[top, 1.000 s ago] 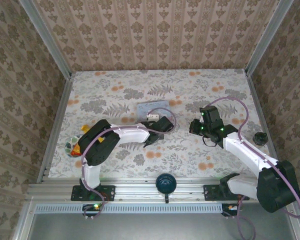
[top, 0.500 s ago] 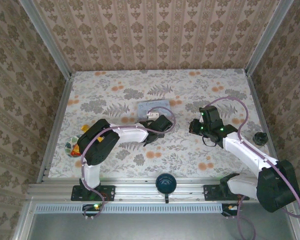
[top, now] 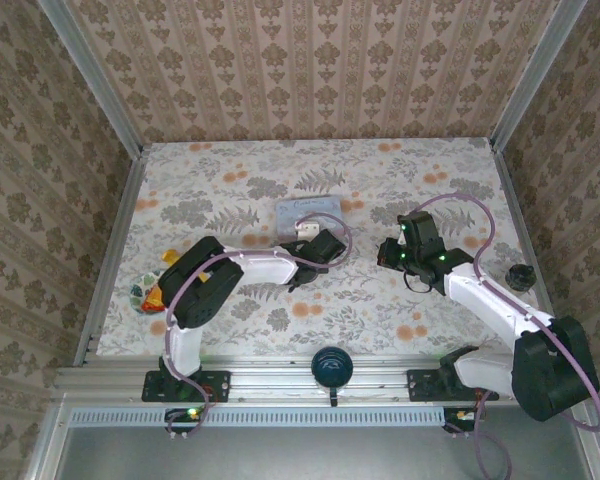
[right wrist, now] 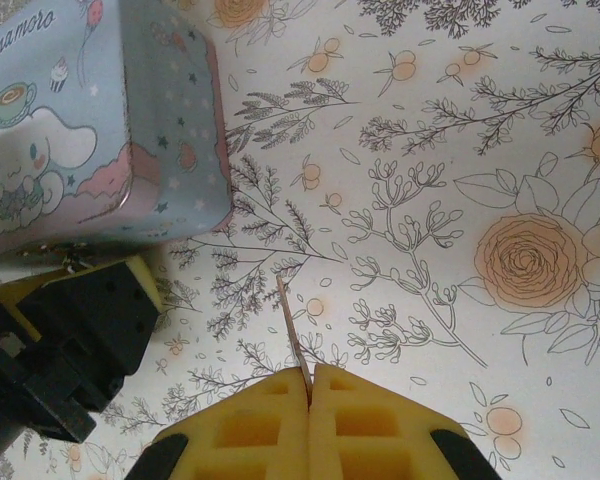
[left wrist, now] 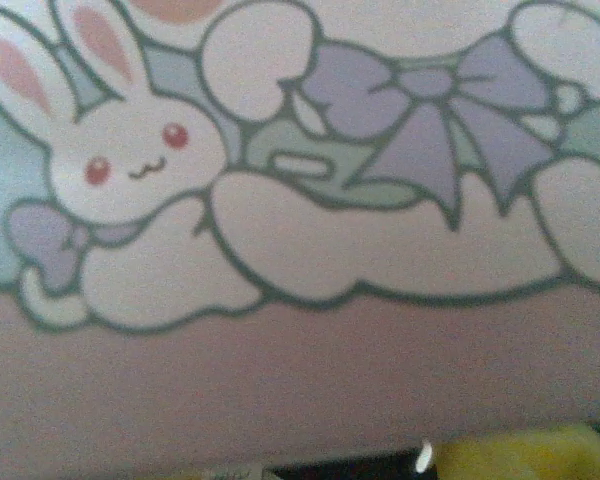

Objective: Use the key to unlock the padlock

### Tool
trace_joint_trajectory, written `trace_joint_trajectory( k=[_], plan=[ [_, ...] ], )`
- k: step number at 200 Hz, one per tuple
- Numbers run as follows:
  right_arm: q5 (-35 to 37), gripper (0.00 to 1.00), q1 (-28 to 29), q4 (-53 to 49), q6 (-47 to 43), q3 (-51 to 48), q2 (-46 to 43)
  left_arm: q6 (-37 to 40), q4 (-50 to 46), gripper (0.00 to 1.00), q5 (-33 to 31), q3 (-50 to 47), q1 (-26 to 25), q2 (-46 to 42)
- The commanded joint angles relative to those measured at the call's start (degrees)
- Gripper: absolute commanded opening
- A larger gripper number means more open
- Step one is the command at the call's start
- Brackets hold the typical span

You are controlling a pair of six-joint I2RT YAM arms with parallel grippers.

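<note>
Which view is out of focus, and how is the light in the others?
Left wrist: too close to the tin, its rabbit drawing is soft and blurred. Right wrist: sharp, the key in the right hand is crisp, light even. Top external: even light, no glare, weak shadows.

Damask-papered walls [top: 310, 70] (beige) enclose floral tabletop [top: 230, 190].

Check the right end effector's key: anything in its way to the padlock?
Nothing lies between the key, pinched in the right end effector, and the pale blue tin, just floral table. The left end effector crowds the tin's edge; the padlock itself is too small to make out there, so its keyhole may be covered.
</note>
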Motion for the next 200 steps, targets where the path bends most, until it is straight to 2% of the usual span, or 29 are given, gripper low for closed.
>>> trace_joint_trajectory(
  k=[1,49,82,104,124,200],
  plan=[
    [-0.74,0.00,0.24,0.80,0.55,-0.22,0.18,3.94,6.85,0.54,-3.93,-0.75,-0.05,1.95],
    [-0.74,0.00,0.24,0.90,0.55,-0.37,0.53,7.21,12.81,0.52,-5.85,-2.04,-0.17,2.77],
    [-0.86,0.00,0.28,0.98,0.63,-0.39,0.59,8.37,13.16,0.49,-5.94,-0.88,0.11,4.37],
    [-0.91,0.00,0.33,1.04,0.77,-0.57,0.44,8.86,13.45,0.42,-5.33,-0.25,0.70,5.28],
    [-0.92,0.00,0.33,1.15,0.63,-0.98,0.04,9.24,13.88,0.32,-4.53,-0.13,1.10,5.40],
    [-1.56,0.00,0.60,3.40,0.56,-6.40,-4.68,12.49,9.64,0.24,0.67,-0.20,1.11,-0.08]
  ],
)
